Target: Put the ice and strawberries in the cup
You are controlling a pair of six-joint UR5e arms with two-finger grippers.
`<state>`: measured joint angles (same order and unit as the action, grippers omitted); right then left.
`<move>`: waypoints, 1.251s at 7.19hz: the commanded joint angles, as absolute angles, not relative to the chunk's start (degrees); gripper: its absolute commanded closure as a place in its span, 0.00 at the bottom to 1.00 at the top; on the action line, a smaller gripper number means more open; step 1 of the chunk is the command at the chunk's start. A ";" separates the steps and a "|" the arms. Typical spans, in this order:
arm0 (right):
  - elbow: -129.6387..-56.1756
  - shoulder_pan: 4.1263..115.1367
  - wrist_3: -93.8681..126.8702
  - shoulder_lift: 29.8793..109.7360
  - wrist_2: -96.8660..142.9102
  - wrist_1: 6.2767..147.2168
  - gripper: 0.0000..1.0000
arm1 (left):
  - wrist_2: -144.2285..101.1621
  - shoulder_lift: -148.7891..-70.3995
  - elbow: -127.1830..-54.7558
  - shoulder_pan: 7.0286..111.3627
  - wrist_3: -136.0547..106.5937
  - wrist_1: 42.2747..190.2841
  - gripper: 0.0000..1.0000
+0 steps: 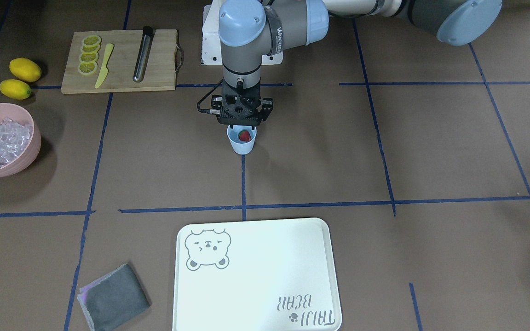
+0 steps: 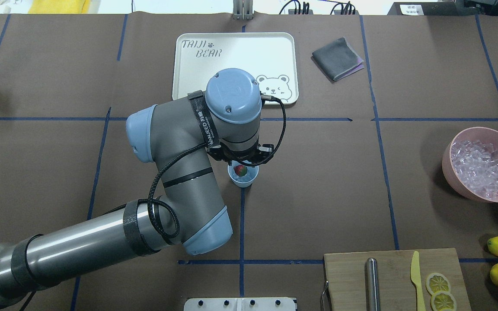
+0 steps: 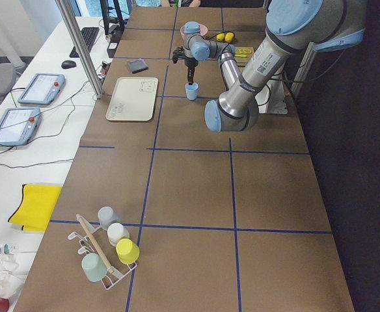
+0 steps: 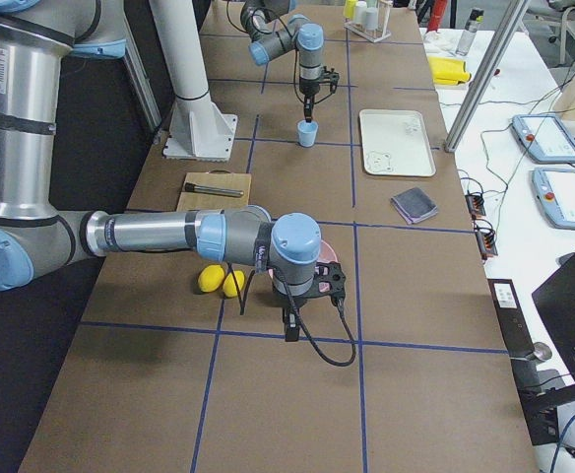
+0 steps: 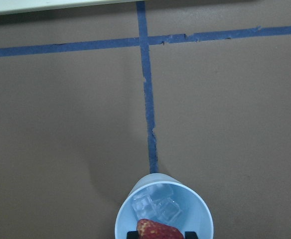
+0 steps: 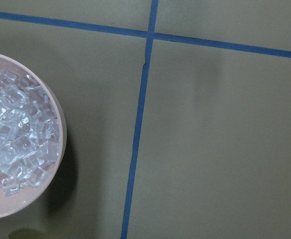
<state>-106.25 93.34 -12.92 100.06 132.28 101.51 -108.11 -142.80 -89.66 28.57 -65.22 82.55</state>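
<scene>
The pale blue cup (image 1: 242,144) stands on a blue tape line near the table's middle. Clear ice (image 5: 155,206) cubes lie at its bottom. My left gripper (image 5: 160,234) points straight down into the cup's mouth, opening around the red strawberry (image 5: 158,229), which sits at about rim level above the cubes. More ice (image 2: 479,166) fills the pink bowl (image 2: 447,162). My right gripper (image 4: 289,333) hangs low beside that bowl in the exterior right view; whether it is open or shut I cannot tell. Its wrist view shows the bowl (image 6: 62,130) at the left edge.
A white bear tray (image 1: 256,271) lies beyond the cup, with a grey cloth (image 1: 114,302) beside it. A cutting board (image 1: 159,59) holds lemon slices, a yellow knife and a metal rod. Two lemons (image 1: 25,69) lie near the bowl. A rack of cups (image 3: 105,250) stands far off.
</scene>
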 commanded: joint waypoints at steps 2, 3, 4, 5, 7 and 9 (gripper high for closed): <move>-106.17 93.34 -12.92 100.02 132.28 101.51 0.00 | -108.11 -142.39 -90.08 28.56 -65.13 82.88 0.01; -106.26 93.34 -12.92 100.02 132.28 101.51 0.00 | -108.02 -140.99 -90.96 28.91 -64.52 82.53 0.01; -106.26 93.34 -12.92 100.02 132.28 101.51 0.00 | -108.02 -137.67 -93.40 29.53 -64.42 82.53 0.01; -106.26 93.34 -12.92 100.02 132.28 101.51 0.00 | -108.37 -131.98 -99.26 32.14 -59.20 81.83 0.01; -106.08 93.34 -12.92 100.02 132.28 101.51 0.00 | -113.34 -124.30 -109.04 40.47 -44.10 72.82 0.01; -105.82 93.34 -12.92 100.11 132.28 101.51 0.00 | -122.31 -117.81 -111.61 49.44 -32.49 72.24 0.01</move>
